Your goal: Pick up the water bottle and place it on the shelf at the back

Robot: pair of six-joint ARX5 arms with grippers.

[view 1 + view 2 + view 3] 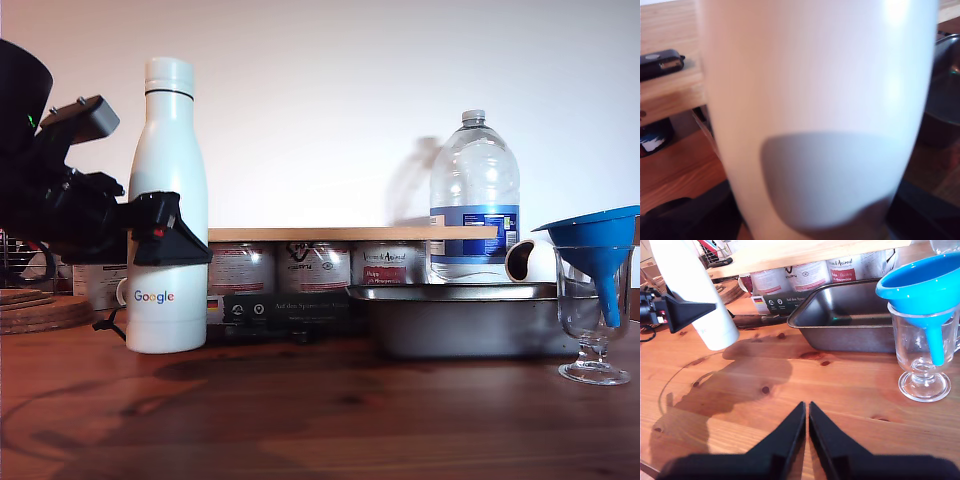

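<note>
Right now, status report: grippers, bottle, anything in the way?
My first gripper shut on the water bottle, upright on the table. My second gripper shut, empty. Shelf behind; clear jug at its far end.

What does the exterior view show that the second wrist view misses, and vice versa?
Only the exterior view: the water bottle's cap, black ring and Google logo, and the clear water jug standing behind the shelf.

Only the second wrist view: my second gripper, shut and empty over the bare wooden table.

Both: my first gripper shut on the water bottle, the cans under the shelf, the grey metal tray, and the blue funnel sitting in the stemmed glass.
</note>
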